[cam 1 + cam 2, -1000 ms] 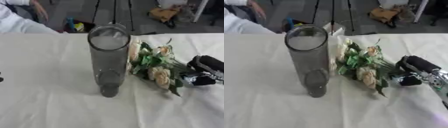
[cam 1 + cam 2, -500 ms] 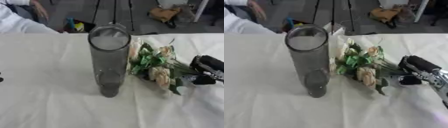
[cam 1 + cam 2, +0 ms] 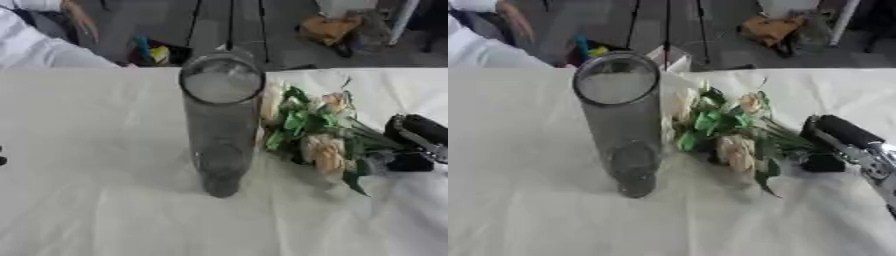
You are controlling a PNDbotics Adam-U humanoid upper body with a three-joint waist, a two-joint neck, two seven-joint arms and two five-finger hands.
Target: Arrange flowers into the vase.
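1. Cream-and-green bunch of artificial flowers lies right of centre on the white tablecloth, beside the tall clear glass vase.
2. Black right hand curls round the stems.
3. Lifting the bunch carelessly could tip the vase.

We see a table covered in a creased white cloth. On it stands an upright, tall, clear grey glass cylinder vase, and just beside that lies a bunch of cream roses with green leaves.
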